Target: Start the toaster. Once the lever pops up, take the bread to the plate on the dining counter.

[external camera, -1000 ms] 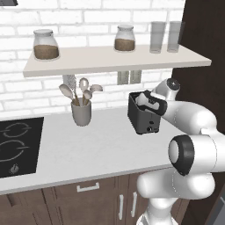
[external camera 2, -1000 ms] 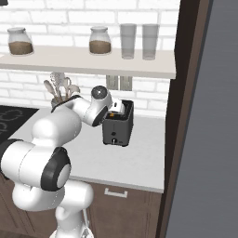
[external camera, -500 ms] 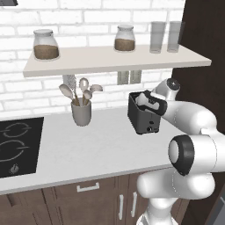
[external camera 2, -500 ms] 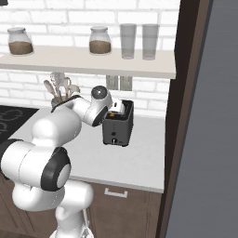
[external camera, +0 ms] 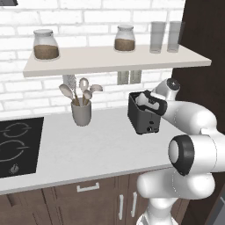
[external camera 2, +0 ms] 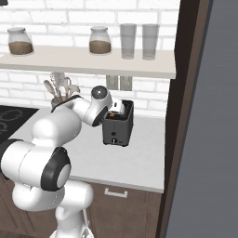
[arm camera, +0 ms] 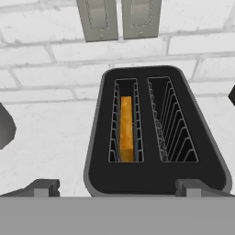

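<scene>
The robot's claw [arm camera: 117, 186] hovered directly above the dark toaster [arm camera: 156, 133] on the white worktop [external camera: 96, 145], its two fingertips [arm camera: 43, 187] spread wide and holding nothing. One golden-brown slice of bread [arm camera: 126, 128] sat deep in the left-hand slot, edge-on between the wire guides, while the neighbouring slot stood empty. The toaster stood near the brick wall, below a pair of wall switches [arm camera: 120, 17] and to the right of a grey utensil cup [external camera: 81, 112] in the left base view.

Judged from this view, the slice would be light and fairly stiff but brittle, liable to crumble or crack under a hard pinch. Its crust offered a dry, rough surface unlikely to slip. The best hold looked to be across its two flat faces near the top edge, once it rose clear of the wire guides; sunk this low, the slot walls left little room for the fingertips. The boxy toaster itself seemed heavy enough to stay put under a downward press on its lever, which could not be made out here.
</scene>
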